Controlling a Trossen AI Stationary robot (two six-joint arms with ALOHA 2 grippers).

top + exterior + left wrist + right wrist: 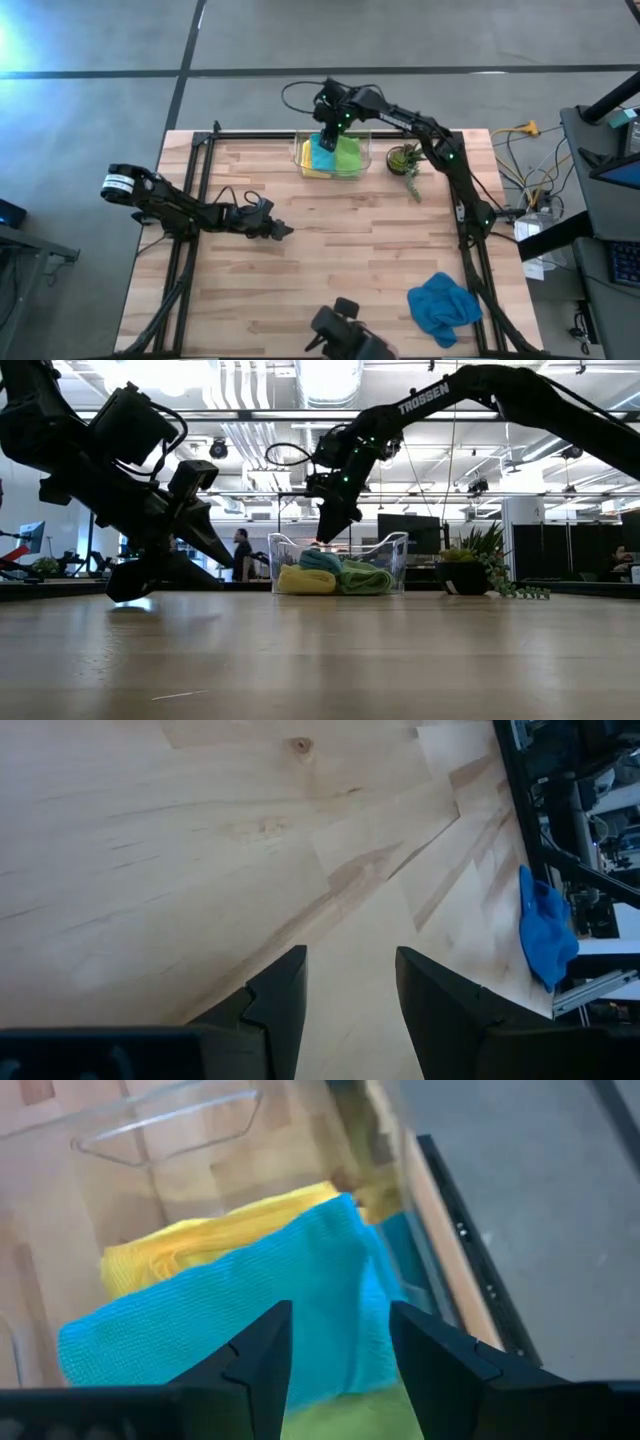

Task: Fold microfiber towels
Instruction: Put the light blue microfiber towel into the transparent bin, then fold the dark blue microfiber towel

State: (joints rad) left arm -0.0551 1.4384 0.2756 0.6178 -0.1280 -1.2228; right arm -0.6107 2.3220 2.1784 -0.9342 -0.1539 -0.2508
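At twelve o'clock, right gripper (pixel 338 1355), fingers apart, should drop squarely onto the teal towel (pixel 250 1320) in the clear bin (pixel 362 150), pinching one layer.

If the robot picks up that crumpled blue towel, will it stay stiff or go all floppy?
Probably floppy: the blue towel lies in a crumpled heap with soft folds, so it would likely droop. It looks light, and pushed across the wooden table it would probably bunch up rather than slide flat.

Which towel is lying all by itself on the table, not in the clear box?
The blue towel. It lies crumpled on the wooden table near the front right corner, while the yellow, teal and green ones sit together in the clear bin at the back.
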